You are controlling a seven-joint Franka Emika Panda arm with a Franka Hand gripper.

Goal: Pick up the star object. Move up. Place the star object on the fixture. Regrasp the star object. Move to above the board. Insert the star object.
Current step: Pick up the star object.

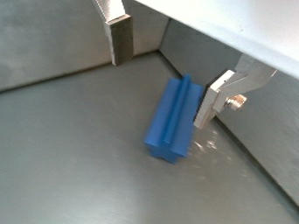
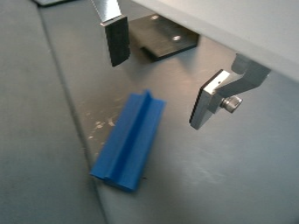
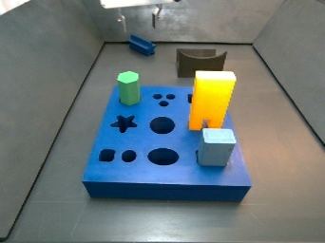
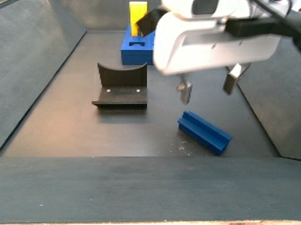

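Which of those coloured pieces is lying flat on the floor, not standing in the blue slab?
The dark blue star peg, lying on its side beneath the open gripper. The green peg, yellow block and pale cube all stand on the board.

Opposed side views; downward wrist views
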